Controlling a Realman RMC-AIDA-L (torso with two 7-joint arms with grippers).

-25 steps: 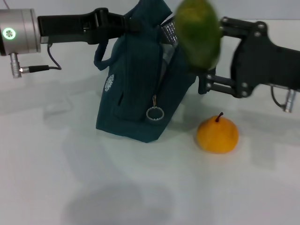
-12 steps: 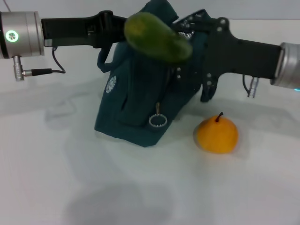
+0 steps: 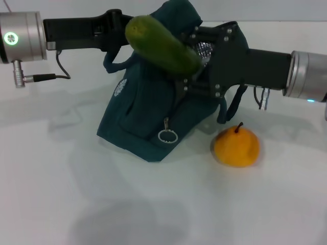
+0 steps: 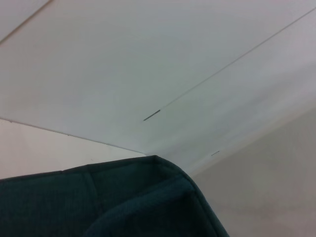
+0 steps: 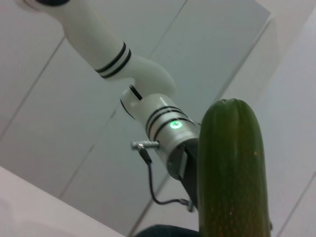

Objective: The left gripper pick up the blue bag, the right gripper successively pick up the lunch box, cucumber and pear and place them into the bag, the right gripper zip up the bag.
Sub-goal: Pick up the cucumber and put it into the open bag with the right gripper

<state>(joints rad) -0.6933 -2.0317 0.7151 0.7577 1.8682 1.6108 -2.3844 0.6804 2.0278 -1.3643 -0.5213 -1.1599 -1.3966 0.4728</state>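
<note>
The blue bag (image 3: 135,115) stands tilted on the white table, its top held up by my left gripper (image 3: 120,29), which is shut on the fabric by a handle. Silver lining (image 3: 204,49) shows at the bag's open mouth. My right gripper (image 3: 190,70) is shut on one end of the cucumber (image 3: 161,44), which slants across the bag's top above the opening. The pear (image 3: 236,146) rests on the table just right of the bag. The lunch box is out of view. Bag fabric (image 4: 148,202) fills the left wrist view's lower part; the cucumber (image 5: 229,173) looms in the right wrist view.
A metal ring zipper pull (image 3: 167,136) hangs on the bag's front. One loop handle (image 3: 232,104) dangles under my right arm. White table (image 3: 153,204) lies in front of the bag. The left arm's silver wrist (image 5: 165,126) shows behind the cucumber.
My right gripper has carried the cucumber leftward, from above the bag's right side to across its mouth, turning it to a slant. The bag's base has slid a little left.
</note>
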